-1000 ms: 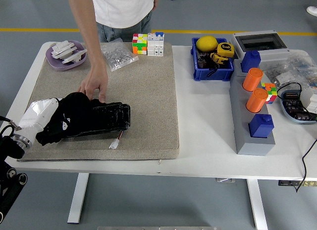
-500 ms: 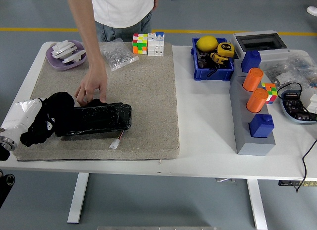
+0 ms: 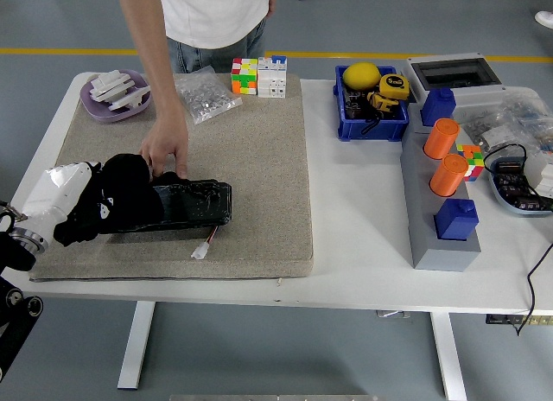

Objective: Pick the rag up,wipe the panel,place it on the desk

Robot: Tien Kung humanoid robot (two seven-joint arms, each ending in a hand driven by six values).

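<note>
I see the black rag bunched over the left end of the dark panel on the tan mat. My left hand presses on it, but I cannot tell its grip. A person's hand steadies the panel's far edge.

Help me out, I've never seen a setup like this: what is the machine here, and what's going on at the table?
This is a single view from a camera high on a humanoid robot, looking down over a white table. The robot's left hand, entering from the left, presses a black rag onto a black panel lying on a beige mat. A person's hand across the table steadies the panel. Further right sit a blue bin of tools and two orange cylinders. The right arm is out of sight.
</note>
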